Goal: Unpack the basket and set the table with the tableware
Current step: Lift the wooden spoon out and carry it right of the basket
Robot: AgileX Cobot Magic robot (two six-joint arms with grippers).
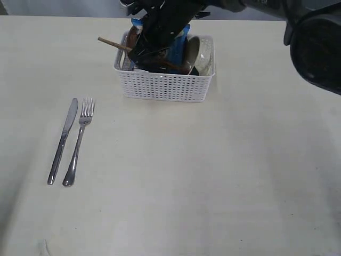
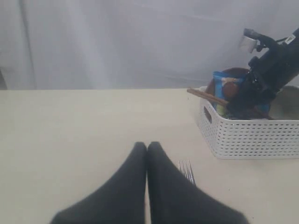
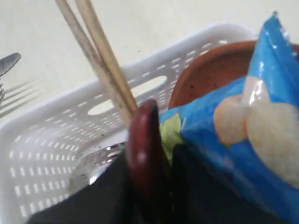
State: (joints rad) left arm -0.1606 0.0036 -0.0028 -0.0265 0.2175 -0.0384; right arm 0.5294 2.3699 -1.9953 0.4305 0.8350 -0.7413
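1. Across the whole frame spreads the cream-white table [image 1: 213, 186], mostly bare, with room for the place setting.
2. Up at the far edge sits the white perforated basket [image 1: 165, 88], not yet emptied, and the right arm is plunged straight into it from above.
3. Inside, the blue chip bag [image 3: 243, 130] stands upright and crowds everything. The small brown plate [image 3: 210, 70] is wedged on edge behind it, and the white bowl [image 1: 201, 53] leans on its side at the basket's right end. That packing is why the arm goes in nose-down.
4. Over on the left, the left gripper [image 2: 147, 145] hovers low above the table with its fingers pressed together and nothing between them. It looks parked there so the basket side is free.
5. Knife [image 1: 63, 141] and fork [image 1: 78, 144] lie side by side on the table, well apart from the basket, handles toward the near edge. That part of the setting looks done.
6. Two wooden chopsticks [image 3: 100, 60] poke out slantwise over the basket's left rim, propped by the clutter.
7. And the smallest: the reddish-brown spoon [image 3: 141, 126] stands between the fingers of the right gripper [image 3: 149, 161], which appear clamped on either side of it, just beside the chip bag. My read is that the spoon is the next piece out.
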